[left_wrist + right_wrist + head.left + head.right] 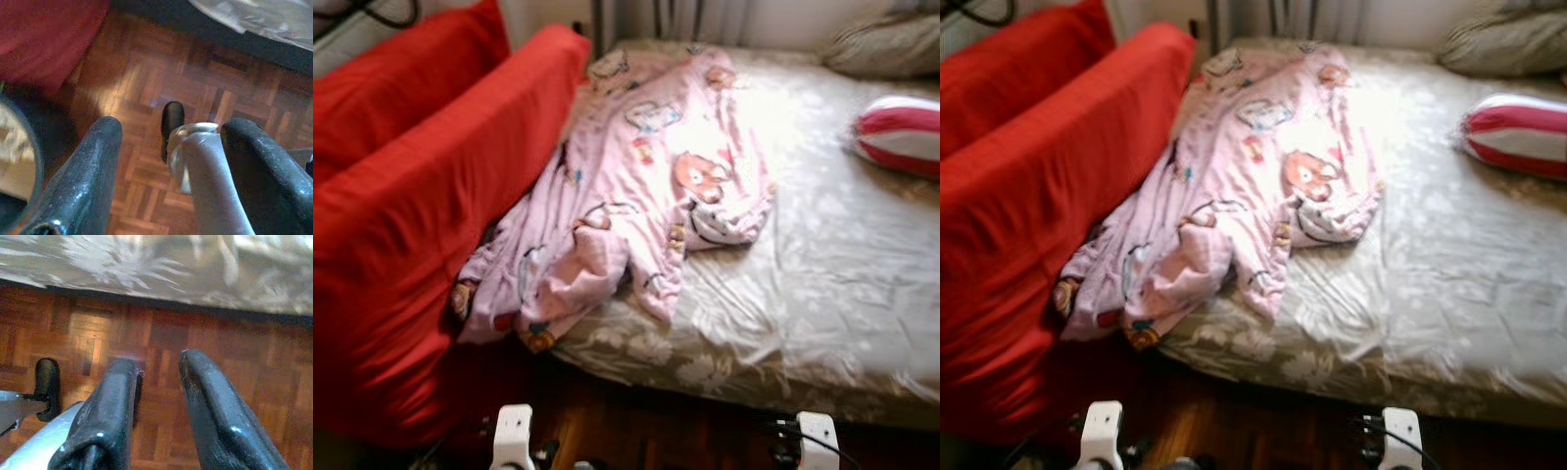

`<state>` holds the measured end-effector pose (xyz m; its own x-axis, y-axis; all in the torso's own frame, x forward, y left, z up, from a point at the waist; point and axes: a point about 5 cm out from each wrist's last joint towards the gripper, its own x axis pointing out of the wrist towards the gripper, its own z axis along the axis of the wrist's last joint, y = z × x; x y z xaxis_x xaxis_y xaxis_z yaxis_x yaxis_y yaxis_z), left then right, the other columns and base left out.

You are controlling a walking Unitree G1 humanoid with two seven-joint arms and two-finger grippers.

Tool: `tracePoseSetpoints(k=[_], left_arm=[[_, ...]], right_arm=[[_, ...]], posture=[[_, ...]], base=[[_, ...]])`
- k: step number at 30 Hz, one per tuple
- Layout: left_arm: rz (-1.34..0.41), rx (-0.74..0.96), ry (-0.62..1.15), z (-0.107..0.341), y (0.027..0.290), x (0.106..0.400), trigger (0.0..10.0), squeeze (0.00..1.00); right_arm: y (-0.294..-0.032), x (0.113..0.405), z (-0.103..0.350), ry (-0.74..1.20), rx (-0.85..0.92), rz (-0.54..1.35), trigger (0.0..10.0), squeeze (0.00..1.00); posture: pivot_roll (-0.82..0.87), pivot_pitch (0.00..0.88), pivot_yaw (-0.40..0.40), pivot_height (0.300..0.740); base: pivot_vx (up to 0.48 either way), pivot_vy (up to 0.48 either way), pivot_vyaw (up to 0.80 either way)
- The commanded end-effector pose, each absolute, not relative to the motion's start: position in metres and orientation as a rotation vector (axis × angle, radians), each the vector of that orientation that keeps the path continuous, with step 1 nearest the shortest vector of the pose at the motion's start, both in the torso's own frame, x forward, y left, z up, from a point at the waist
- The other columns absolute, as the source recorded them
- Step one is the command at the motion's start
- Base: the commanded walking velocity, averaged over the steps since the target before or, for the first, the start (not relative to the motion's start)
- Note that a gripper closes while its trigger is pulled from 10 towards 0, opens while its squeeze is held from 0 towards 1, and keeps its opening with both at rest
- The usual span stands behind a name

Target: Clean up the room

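Note:
A crumpled pink blanket (641,186) printed with cartoon figures lies across the near left part of the bed (842,284); its lower end hangs over the bed edge against the folded red mattress (421,225). Both arms hang low in front of the bed, and their white wrists (512,436) (818,436) show at the bottom edge. In the left wrist view, my left gripper (171,125) is open over the parquet floor (146,73), holding nothing. My right gripper (156,360) is also open and empty, pointing down at the floor beside the bed edge (146,269).
A red-and-white striped pillow (901,132) and a beige pillow (886,44) lie at the bed's far right. The folded red mattress stands tight against the bed's left side. My own silver leg and black foot (172,120) show between the left fingers.

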<state>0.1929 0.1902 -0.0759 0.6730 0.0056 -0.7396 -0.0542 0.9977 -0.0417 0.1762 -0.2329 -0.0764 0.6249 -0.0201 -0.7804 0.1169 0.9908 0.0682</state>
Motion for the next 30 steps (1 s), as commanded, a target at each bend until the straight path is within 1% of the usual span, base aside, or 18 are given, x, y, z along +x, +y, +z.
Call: tracePoseSetpoints(k=[1, 15, 23, 28, 30], left_arm=[[0.030, -0.060, 0.866, -0.081, 0.189, 0.184, 10.0, 0.00], [0.032, -0.069, 0.876, -0.084, 0.182, 0.180, 10.0, 0.00], [0.030, -0.073, 0.883, -0.084, 0.174, 0.183, 10.0, 0.00], [0.021, -0.082, 0.887, -0.085, 0.165, 0.183, 10.0, 0.00], [0.019, -0.084, 0.889, -0.085, 0.161, 0.182, 10.0, 0.00]], right_arm=[[-0.234, 0.169, -0.079, 0.916, 0.115, -0.082, 10.0, 0.00], [-0.235, 0.170, -0.079, 0.914, 0.118, -0.084, 10.0, 0.00], [-0.235, 0.170, -0.079, 0.911, 0.134, -0.103, 10.0, 0.00], [-0.235, 0.170, -0.079, 0.907, 0.140, -0.106, 10.0, 0.00], [-0.235, 0.170, -0.079, 0.906, 0.141, -0.104, 10.0, 0.00]], posture=[[0.05, 0.169, -0.010, 0.740], [0.05, 0.179, -0.014, 0.740], [0.05, 0.179, -0.015, 0.740], [0.05, 0.177, -0.017, 0.740], [0.05, 0.177, -0.018, 0.740]], base=[[0.000, 0.000, 0.80], [0.000, 0.000, 0.79], [0.000, 0.000, 0.00], [0.000, 0.000, 0.00], [0.270, 0.000, 0.00]])
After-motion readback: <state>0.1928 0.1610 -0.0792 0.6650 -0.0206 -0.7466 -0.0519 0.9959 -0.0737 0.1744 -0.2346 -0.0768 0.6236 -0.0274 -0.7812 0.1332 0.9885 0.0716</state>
